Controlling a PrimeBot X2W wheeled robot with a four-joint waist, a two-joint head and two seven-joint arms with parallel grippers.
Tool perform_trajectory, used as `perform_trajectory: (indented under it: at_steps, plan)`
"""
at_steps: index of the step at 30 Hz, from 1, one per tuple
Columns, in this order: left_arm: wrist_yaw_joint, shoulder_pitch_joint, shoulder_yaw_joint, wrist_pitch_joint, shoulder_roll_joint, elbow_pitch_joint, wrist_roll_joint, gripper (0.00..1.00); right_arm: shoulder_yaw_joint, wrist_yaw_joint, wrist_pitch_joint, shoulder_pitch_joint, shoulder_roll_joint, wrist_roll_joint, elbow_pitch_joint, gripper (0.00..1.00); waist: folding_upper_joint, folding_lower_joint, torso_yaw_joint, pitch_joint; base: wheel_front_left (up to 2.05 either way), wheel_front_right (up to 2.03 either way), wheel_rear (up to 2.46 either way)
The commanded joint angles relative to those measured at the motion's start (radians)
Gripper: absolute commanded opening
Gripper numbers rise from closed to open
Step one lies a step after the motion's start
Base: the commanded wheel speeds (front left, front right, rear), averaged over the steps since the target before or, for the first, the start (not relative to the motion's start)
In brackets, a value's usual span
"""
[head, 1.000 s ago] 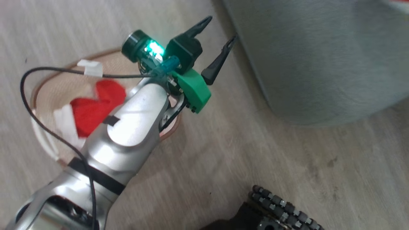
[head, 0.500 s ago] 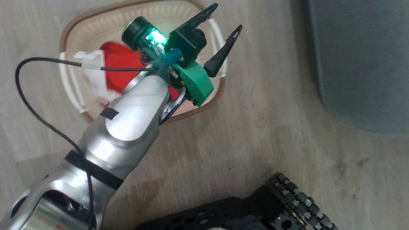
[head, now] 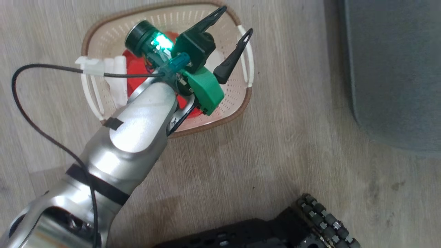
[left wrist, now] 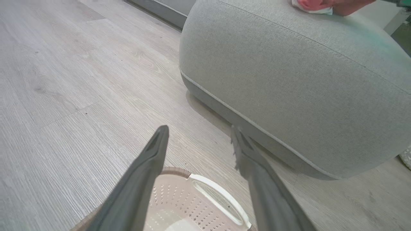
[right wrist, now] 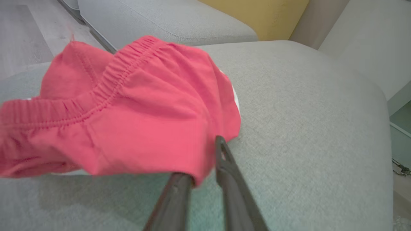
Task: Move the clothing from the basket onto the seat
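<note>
Where the head view looks down on pale wood-grain plank flooring (head: 293,155), one basket (head: 243,109) is recorded: cream perforated plastic, rounded-rectangular, with a brown woven-look rim and two white loop handles. Within it lies the remaining clothing (head: 137,81), soft red fabric with white bands; it is bunched and part hidden by the silver forearm, so the pieces cannot be counted. The left gripper (head: 236,20) hangs above the basket, its two dark tapered fingers spread wide and nothing between them. This is confirmed in the left wrist view, where the left gripper (left wrist: 199,131) frames floor and part of the basket.

One seat (head: 396,69) — grey-green woven upholstery, rounded corners, a stitched seam — stands well apart from the basket. One red garment (right wrist: 128,106) with a gathered elastic band is seen lying on the seat (right wrist: 305,112). The right gripper (right wrist: 208,154) rests at its hem, jaws narrowly parted; the cloth is draped over the tip of one finger (the one nearer that view's left) and is not seen pinched.

Against the earlier frames, the head camera has swung: basket and seat are framed differently. The left jaws are spread as before.
</note>
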Motion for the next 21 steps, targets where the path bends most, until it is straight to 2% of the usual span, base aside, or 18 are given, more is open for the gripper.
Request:
perform_trajectory:
  at_steps: [1,10,21]
  plan:
    - [0.001,0.017,0.025,-0.006,0.012,-0.023,0.000,1.00,0.011,0.000,-0.006,0.040,-0.025,0.013,-0.040,1.00,0.0000,0.0001,-0.009,-0.027,0.00,0.00,0.00]
    - [0.011,0.096,0.071,-0.006,0.005,-0.020,-0.010,1.00,0.138,0.000,-0.006,0.259,0.012,0.103,-0.144,1.00,0.0000,0.0001,0.001,-0.188,0.00,0.00,0.00]
    - [0.031,0.258,0.211,-0.006,0.017,-0.022,-0.013,1.00,0.425,0.000,-0.006,0.442,0.096,0.234,-0.427,1.00,0.0000,0.0001,0.047,-0.415,0.00,0.00,0.00]
